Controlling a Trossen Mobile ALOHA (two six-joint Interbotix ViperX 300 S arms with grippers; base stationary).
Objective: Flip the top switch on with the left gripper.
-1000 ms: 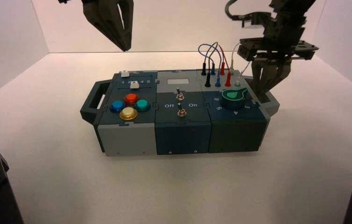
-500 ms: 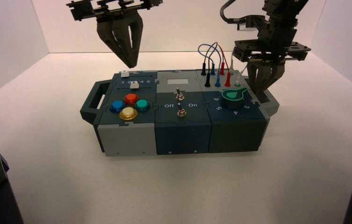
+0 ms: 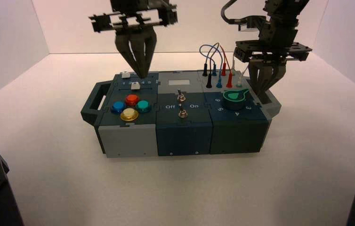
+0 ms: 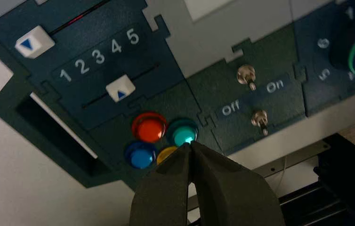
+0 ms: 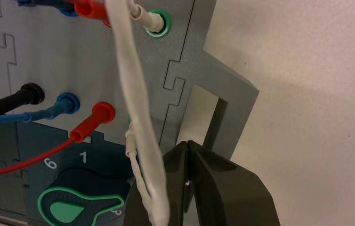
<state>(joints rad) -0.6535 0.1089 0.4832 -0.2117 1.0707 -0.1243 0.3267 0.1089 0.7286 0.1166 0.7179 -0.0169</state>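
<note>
The top switch [image 3: 180, 97] is a tiny silver toggle in the box's middle section, just behind its twin [image 3: 182, 113], with "Off" and "On" lettering beside them. In the left wrist view the top switch [image 4: 246, 75] is the one nearer the grey panel. My left gripper [image 3: 142, 75] is shut and empty. It hangs point-down above the slider section, to the left of the switches and apart from them. Its fingertips [image 4: 189, 143] show over the coloured buttons. My right gripper [image 3: 260, 89] is shut and hovers at the box's right end.
Two white sliders [image 4: 120, 88] run beside the numbers 1 to 5. Red [image 4: 149, 127], teal [image 4: 182, 133], blue and yellow buttons sit in front of them. The green-and-black knob [image 3: 235, 97] and plugged wires [image 3: 219, 70] are on the right. A white wire [image 5: 135, 108] runs beside my right gripper [image 5: 187, 142].
My left gripper has come down and moved right, from high at the back left to just above the sliders. The right gripper shifted slightly at first, then stayed.
</note>
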